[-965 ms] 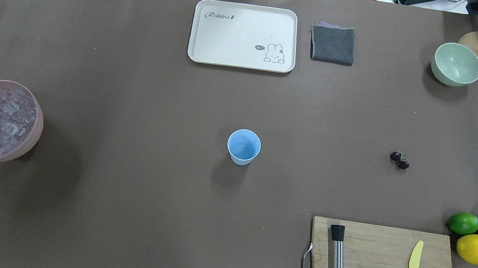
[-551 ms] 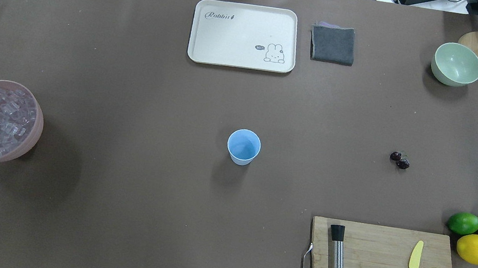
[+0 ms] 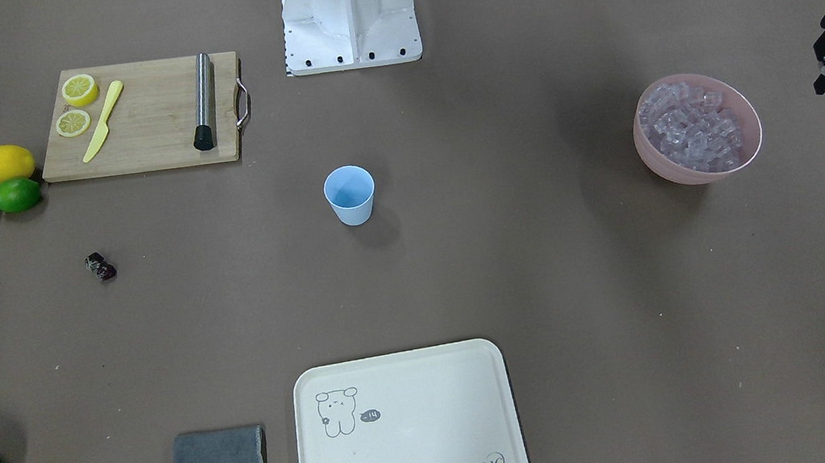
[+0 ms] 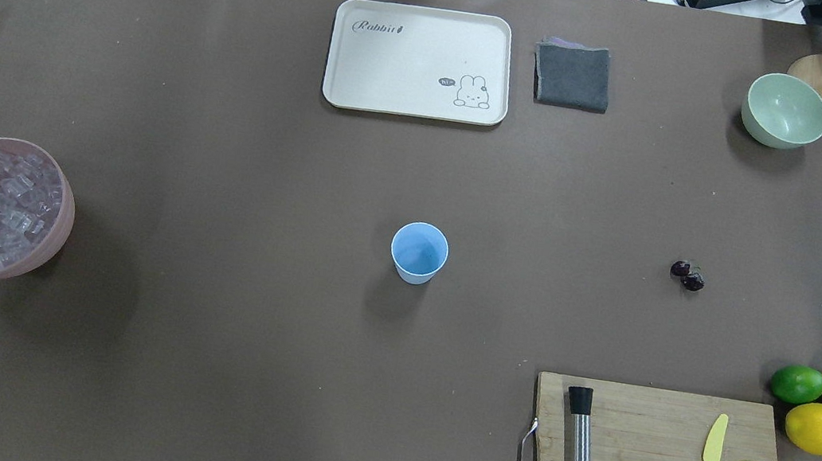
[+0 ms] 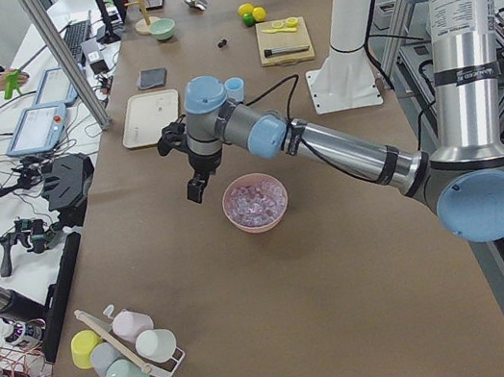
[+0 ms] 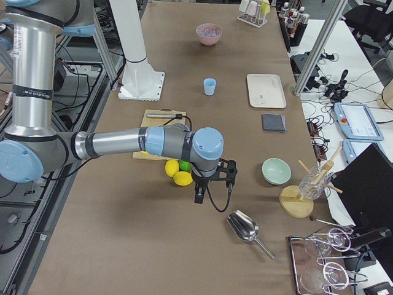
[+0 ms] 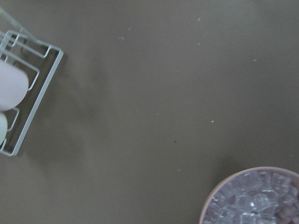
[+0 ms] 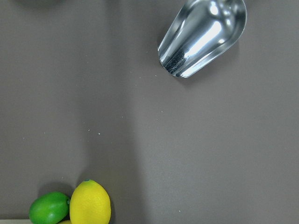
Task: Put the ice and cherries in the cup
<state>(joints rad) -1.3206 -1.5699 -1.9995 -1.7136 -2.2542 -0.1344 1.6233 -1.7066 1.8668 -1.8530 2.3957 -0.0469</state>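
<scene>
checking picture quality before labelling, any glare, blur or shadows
Right wrist view: bright glare on the metal scoop. Left wrist view: soft overall, the wire rack blurred, the ice hazy. Overhead view: sharp, with a broad soft shadow beside the pink bowl and a small one by the cup.

Even, bright overhead light spreads across the brown tabletop [image 4: 228, 157], and the cup [image 4: 419, 253] and pink bowl [image 4: 63, 226] throw only soft, smudgy shadows toward the robot's side. Over on the right wrist view the metal scoop [image 8: 202, 37] flashes hard white glare, crisp and in focus. The left wrist view runs softer, the wire rack [image 7: 41, 93] blurred at its edge.
</scene>
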